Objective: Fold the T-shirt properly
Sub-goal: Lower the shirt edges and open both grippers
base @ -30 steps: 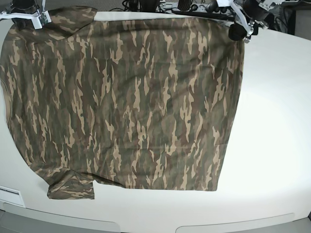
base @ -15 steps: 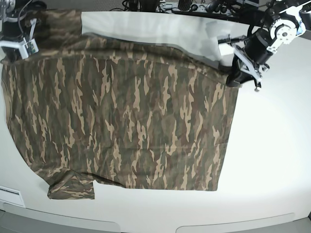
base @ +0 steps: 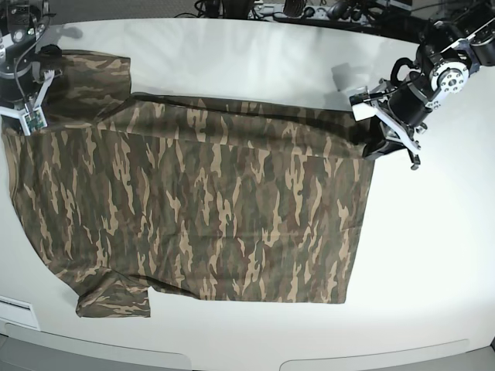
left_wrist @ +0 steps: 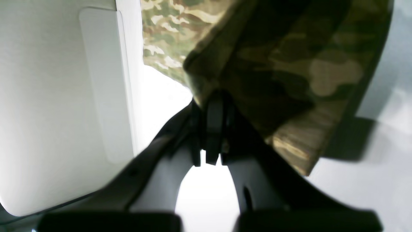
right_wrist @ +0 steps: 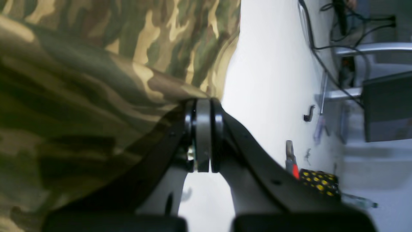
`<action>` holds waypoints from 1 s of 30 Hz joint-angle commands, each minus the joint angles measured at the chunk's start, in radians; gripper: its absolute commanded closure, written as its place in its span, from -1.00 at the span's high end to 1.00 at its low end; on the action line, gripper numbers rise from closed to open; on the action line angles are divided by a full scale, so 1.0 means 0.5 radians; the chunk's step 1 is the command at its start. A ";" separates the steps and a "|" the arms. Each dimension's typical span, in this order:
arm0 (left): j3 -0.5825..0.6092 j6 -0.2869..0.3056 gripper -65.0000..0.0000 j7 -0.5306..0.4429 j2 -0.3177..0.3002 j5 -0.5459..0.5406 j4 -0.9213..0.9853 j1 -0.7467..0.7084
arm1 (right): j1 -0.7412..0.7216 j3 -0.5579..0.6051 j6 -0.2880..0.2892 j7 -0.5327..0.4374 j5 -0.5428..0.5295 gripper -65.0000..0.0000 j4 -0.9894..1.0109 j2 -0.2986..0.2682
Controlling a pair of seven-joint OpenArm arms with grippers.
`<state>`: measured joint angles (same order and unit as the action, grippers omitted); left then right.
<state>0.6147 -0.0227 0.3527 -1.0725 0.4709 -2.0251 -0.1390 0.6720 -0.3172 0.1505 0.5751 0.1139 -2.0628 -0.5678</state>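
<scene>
The camouflage T-shirt point(base: 201, 209) lies spread on the white table point(base: 433, 255), its far edge lifted and drawn forward over the body. My left gripper point(base: 377, 147) is at the shirt's far right corner, shut on the cloth. In the left wrist view this gripper point(left_wrist: 213, 103) pinches a hanging fold of the T-shirt point(left_wrist: 289, 64). My right gripper point(base: 27, 122) is at the far left, by the sleeve, shut on the cloth. In the right wrist view this gripper point(right_wrist: 202, 109) clamps the T-shirt point(right_wrist: 80, 83) edge. The collar is hidden.
Cables and equipment point(base: 309, 11) line the table's back edge. A black object with yellow dots point(right_wrist: 317, 183) and small tools lie on the table beyond the right gripper. Bare white table shows to the right of the shirt and along the front edge.
Both grippers have moved from the table's back edge toward the front, pulling the shirt's far edge with them. More bare table now shows behind the shirt.
</scene>
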 commanded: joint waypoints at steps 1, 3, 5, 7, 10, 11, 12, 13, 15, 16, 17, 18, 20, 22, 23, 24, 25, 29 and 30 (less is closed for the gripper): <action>-0.018 -0.037 -1.00 -0.034 -0.021 0.018 -0.004 0.014 | -0.031 -0.021 -0.020 -0.031 0.015 -1.00 0.004 -0.035; -0.018 -0.037 -1.00 -0.034 -0.002 0.018 0.019 0.014 | -0.085 -0.022 0.009 -0.030 -0.021 -1.00 0.045 -0.037; -0.018 -0.037 -1.00 -0.034 0.018 0.019 0.030 0.018 | -0.121 -0.021 0.037 -0.031 -0.028 -1.00 0.060 -0.048; -0.018 -0.037 -1.00 -0.034 0.027 0.018 0.033 0.029 | -0.146 -0.022 0.036 -0.030 -0.028 -1.00 0.060 -0.069; -0.018 -0.037 -1.00 -0.031 0.028 0.017 0.033 0.072 | -0.156 -0.021 0.008 -0.031 -0.066 -1.00 0.060 -0.118; -0.018 -0.037 -1.00 -0.027 0.029 0.017 0.033 0.085 | -0.159 -0.021 0.006 -0.031 -0.092 -1.00 0.060 -0.130; -0.018 -0.037 -1.00 -0.027 0.029 0.009 0.033 0.098 | -0.159 -0.021 0.006 -0.032 -0.104 -1.00 0.060 -0.134; -0.018 -0.037 -1.00 -0.027 0.029 -0.019 0.033 0.109 | -0.168 -0.021 0.009 -0.033 -0.120 -1.00 0.060 -0.134; -0.018 -0.037 -1.00 -0.028 0.029 -0.060 0.033 0.133 | -0.176 -0.021 0.051 -0.032 -0.161 -1.00 0.060 -0.134; -0.018 -0.037 -1.00 -0.031 0.029 -0.083 0.033 0.143 | -0.181 -0.021 0.064 -0.037 -0.180 -1.00 0.060 -0.134; -0.018 -0.037 -1.00 -0.031 0.029 -0.087 0.033 0.146 | -0.180 -0.021 0.068 -0.049 -0.185 -1.00 0.060 -0.134; -0.018 -0.037 -1.00 -0.032 0.029 -0.086 0.033 0.146 | -0.180 -0.021 0.068 -0.062 -0.184 -1.00 0.060 -0.134; -0.018 -0.036 -1.00 -0.032 0.029 -0.088 0.034 0.143 | -0.181 -0.021 0.066 -0.075 -0.184 -1.00 0.060 -0.134; -0.018 -0.037 -1.00 -0.032 0.029 -0.088 0.035 0.140 | -0.181 -0.021 0.067 -0.085 -0.185 -1.00 0.060 -0.134; -0.018 -0.036 -1.00 -0.032 0.030 -0.088 0.036 0.140 | -0.181 -0.021 0.067 -0.089 -0.184 -1.00 0.060 -0.134; -0.018 -0.037 -1.00 -0.031 0.030 -0.088 0.036 0.140 | -0.181 -0.021 0.067 -0.092 -0.184 -1.00 0.060 -0.134; -0.018 -0.037 -1.00 -0.031 0.030 -0.087 0.036 0.140 | -0.181 -0.021 0.067 -0.093 -0.184 -1.00 0.060 -0.134; -0.018 -0.036 -1.00 -0.031 0.029 -0.089 0.036 0.140 | -0.181 -0.021 0.050 -0.118 -0.192 -1.00 0.060 -0.134; -0.018 -0.034 -1.00 -0.025 0.029 -0.105 0.036 0.140 | -0.181 -0.021 0.043 -0.117 -0.224 -1.00 0.060 -0.134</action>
<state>0.6147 -0.0219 0.3408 -1.0393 0.4152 -1.9961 -0.0776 0.5842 -0.3168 0.1902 0.5377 -0.0051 -2.0209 -0.6147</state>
